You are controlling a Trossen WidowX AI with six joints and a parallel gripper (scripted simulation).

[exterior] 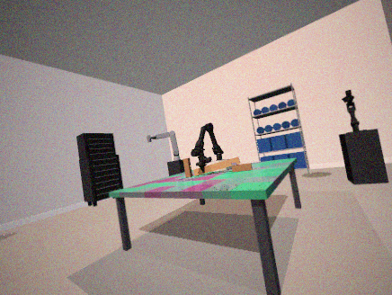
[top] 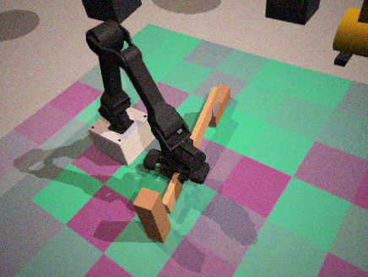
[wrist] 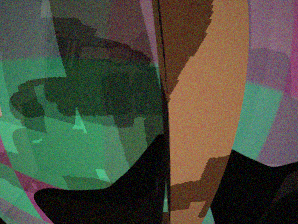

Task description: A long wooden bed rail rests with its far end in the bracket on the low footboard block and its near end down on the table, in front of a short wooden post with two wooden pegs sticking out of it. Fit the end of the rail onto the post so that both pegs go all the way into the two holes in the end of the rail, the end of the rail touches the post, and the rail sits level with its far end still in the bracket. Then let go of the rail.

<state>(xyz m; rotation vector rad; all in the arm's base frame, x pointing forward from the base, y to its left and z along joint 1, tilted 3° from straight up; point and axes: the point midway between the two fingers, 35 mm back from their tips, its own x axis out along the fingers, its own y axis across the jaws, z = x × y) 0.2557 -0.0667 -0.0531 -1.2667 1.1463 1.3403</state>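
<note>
The long wooden rail point(top: 203, 120) point(exterior: 220, 165) point(wrist: 210, 105) has its far end at the low footboard block point(top: 222, 105) point(exterior: 243, 166). Its near end is low, close to the upright wooden post point(top: 154, 217) point(exterior: 187, 167); in the exterior view the rail slopes down toward the post. Any gap between rail end and post is too small to judge. The pegs and holes are hidden. My gripper point(top: 176, 174) point(exterior: 201, 170) point(wrist: 177, 139) is shut on the rail near its post end, with one finger on each side in the wrist view.
The arm's pale base block point(top: 131, 145) stands left of the rail. The post stands just beyond the gripper, toward the top camera. The patchwork table top point(top: 257, 183) point(exterior: 243, 186) lies under everything. Shelves and other robots stand away from the table.
</note>
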